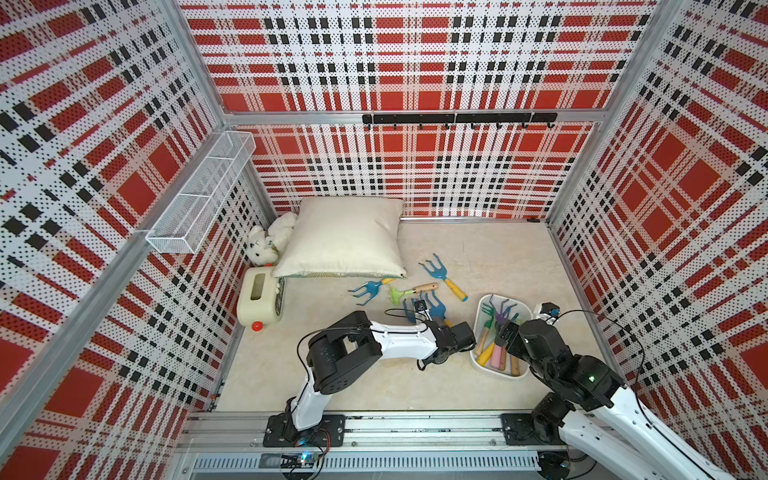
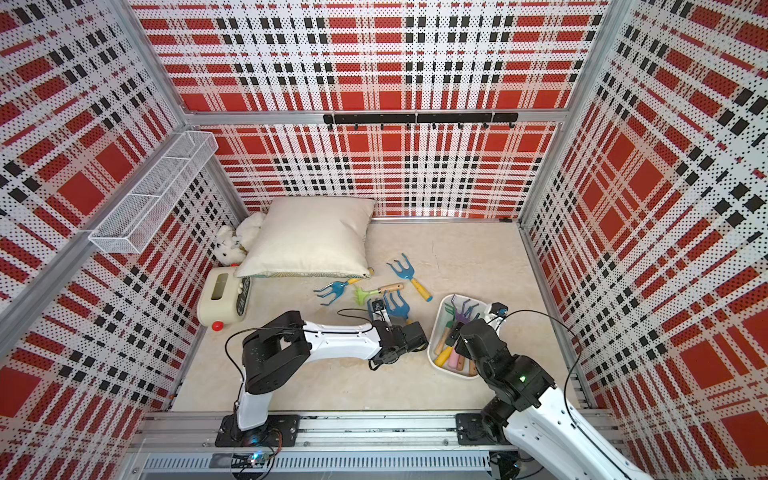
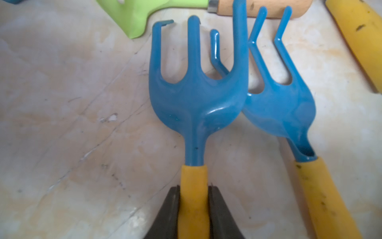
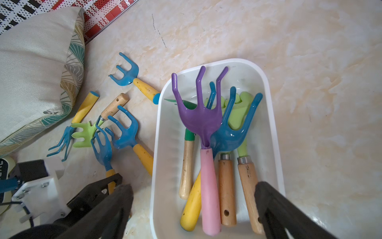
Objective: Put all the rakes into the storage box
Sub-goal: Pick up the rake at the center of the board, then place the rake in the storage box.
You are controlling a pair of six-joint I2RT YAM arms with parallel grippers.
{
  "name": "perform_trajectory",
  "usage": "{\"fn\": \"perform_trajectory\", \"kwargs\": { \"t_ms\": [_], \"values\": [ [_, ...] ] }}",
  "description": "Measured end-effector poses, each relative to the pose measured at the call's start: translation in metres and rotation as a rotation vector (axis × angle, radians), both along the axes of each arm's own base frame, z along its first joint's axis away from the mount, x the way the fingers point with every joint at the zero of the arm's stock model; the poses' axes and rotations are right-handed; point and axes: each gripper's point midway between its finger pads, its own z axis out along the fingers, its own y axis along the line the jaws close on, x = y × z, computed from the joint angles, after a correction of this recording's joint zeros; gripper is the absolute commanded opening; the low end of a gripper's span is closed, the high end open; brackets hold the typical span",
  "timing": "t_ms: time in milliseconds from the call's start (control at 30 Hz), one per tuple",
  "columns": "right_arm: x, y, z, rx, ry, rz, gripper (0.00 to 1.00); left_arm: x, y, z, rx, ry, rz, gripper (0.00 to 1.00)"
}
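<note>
1. In a top view the storage box (image 1: pixel 478 328) sits at the worktop's (image 1: pixel 374 374) 4 o'clock. The blue rake (image 1: pixel 410 311) lies outside, at its 9 o'clock.
2. Left wrist: left jaws pinch narrowly on the blue rake's (image 3: pixel 196 99) yellow handle, and a second blue rake (image 3: pixel 283 107) touches its head.
3. Right wrist: right jaws gape wide over the storage box (image 4: pixel 163 144), with a purple rake (image 4: pixel 198 115) topmost inside.

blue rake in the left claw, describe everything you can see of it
The blue rake has a glossy blue head that looks like painted metal, with three prongs bent at the tips, and a narrow neck running into a yellow handle with dark specks. The left claw is shut on that handle. The rake's head overlaps a second blue rake beside it, and its prongs point toward a light green rake. Whether it is off the tabletop is unclear.
</note>
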Motion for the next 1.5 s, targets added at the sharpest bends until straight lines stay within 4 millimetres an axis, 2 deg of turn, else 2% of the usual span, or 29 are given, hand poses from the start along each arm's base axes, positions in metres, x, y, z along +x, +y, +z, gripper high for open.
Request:
{"fn": "perform_trajectory", "kwargs": {
  "t_ms": [67,233,400,567,733,900,1033,1133,1233,1367,1500],
  "values": [
    [-0.001,-0.002,0.001,-0.001,-0.003,-0.007,1.0,-0.004,0.0,0.011,-0.004,-0.013,-0.016,0.0],
    [-0.002,-0.009,0.012,0.012,-0.037,-0.039,1.0,-0.013,-0.015,0.061,-0.046,-0.092,-0.113,0.0],
    [-0.005,-0.02,0.028,0.032,-0.089,-0.095,1.0,-0.026,-0.055,0.101,-0.109,-0.172,-0.282,0.0],
    [-0.011,-0.039,0.037,0.03,-0.107,-0.19,1.0,-0.034,-0.102,0.114,-0.246,-0.183,-0.453,0.0],
    [-0.016,-0.053,0.04,0.021,-0.109,-0.265,1.0,-0.039,-0.14,0.128,-0.378,-0.184,-0.582,0.0],
    [-0.019,-0.059,0.038,0.012,-0.107,-0.299,1.0,-0.042,-0.18,0.125,-0.448,-0.168,-0.658,0.0],
    [-0.02,-0.061,0.038,0.009,-0.105,-0.31,1.0,-0.046,-0.196,0.108,-0.452,-0.136,-0.685,0.0],
    [-0.021,-0.062,0.037,0.01,-0.104,-0.313,1.0,-0.048,-0.205,0.093,-0.452,-0.109,-0.693,0.32],
    [-0.021,-0.062,0.037,0.01,-0.104,-0.314,1.0,-0.049,-0.208,0.081,-0.457,-0.088,-0.684,0.51],
    [-0.021,-0.062,0.037,0.01,-0.103,-0.314,1.0,-0.049,-0.209,0.076,-0.462,-0.076,-0.679,0.61],
    [-0.02,-0.061,0.037,0.008,-0.102,-0.311,1.0,-0.045,-0.204,0.079,-0.486,-0.091,-0.666,0.64]
  ]
}}
